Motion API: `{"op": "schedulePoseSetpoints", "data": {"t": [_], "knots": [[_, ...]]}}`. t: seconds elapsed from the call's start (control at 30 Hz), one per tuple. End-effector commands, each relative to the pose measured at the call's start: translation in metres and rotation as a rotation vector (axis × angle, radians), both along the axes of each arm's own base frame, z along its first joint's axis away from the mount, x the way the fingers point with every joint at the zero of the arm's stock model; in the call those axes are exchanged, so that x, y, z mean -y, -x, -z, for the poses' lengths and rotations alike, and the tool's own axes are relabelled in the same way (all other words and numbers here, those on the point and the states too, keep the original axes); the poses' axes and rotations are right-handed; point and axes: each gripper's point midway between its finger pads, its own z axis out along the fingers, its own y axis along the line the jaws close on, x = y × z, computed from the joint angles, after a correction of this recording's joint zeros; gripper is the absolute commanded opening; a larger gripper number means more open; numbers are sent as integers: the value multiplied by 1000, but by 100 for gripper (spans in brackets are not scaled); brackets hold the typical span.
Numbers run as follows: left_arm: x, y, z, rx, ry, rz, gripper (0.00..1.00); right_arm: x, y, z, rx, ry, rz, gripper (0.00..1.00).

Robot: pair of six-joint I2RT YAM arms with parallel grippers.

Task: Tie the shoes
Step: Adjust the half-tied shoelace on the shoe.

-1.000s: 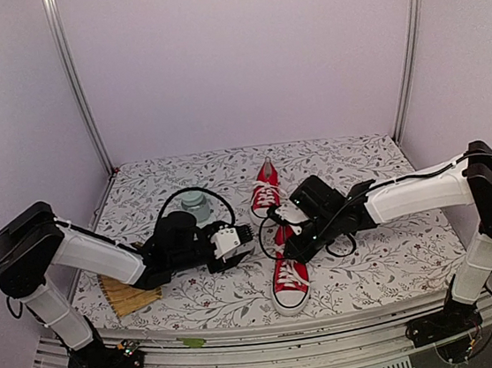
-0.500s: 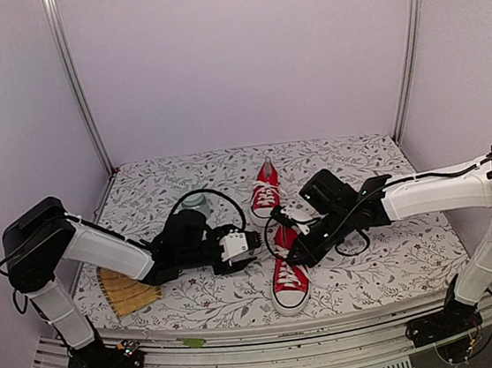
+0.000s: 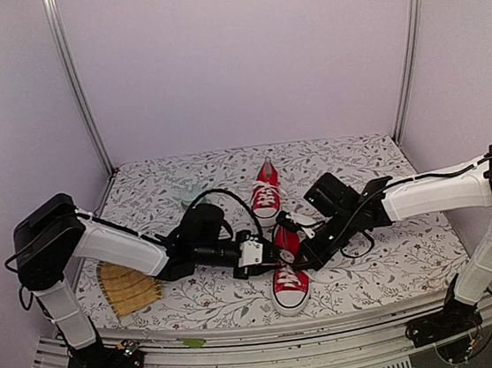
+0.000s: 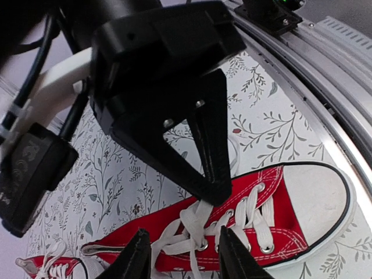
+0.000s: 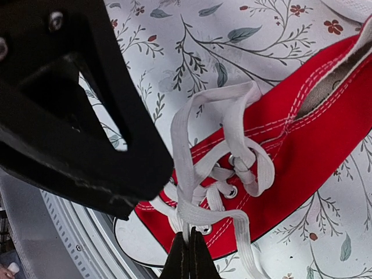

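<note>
We are working on the near shoe (image 3: 291,287). It is lying by the middle of the worktop's (image 3: 397,260) near edge, with its long axis running from far edge to near edge and its toe cap pointing at the near edge. The far shoe (image 3: 265,191) is sitting just behind it, with no claw on it. Our right claw (image 5: 189,260) is reaching in from the right side, tips closed tight on a white lace (image 5: 180,163) and holding it above the eyelets. Our left claw (image 4: 185,256) is hovering over the shoe from the left side, jaws half-wide and gripping nothing. The crossed laces are lying straight ahead in the gap between its fingers (image 4: 136,258). We are judging the left claw to be the free one, already lined up for the loose strand.
</note>
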Motion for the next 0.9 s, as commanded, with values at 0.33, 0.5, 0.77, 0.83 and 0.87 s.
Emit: {"op": "schedulePoseSetpoints", "data": {"t": [0.33, 0.5, 0.77, 0.83, 0.87], "knots": [[30, -14, 25, 179, -2, -35, 23, -2, -1, 4, -55, -74, -10, 1], [22, -34, 44, 183, -54, -150, 13, 2, 7, 3, -86, -77, -19, 1], [4, -53, 46, 206, -76, -238, 16, 26, 27, 17, -152, -30, 15, 1], [1, -56, 48, 203, -83, -253, 17, 30, 28, 19, -160, -18, 25, 1], [0, -57, 49, 199, -84, -254, 17, 32, 29, 19, -164, -16, 28, 1]]}}
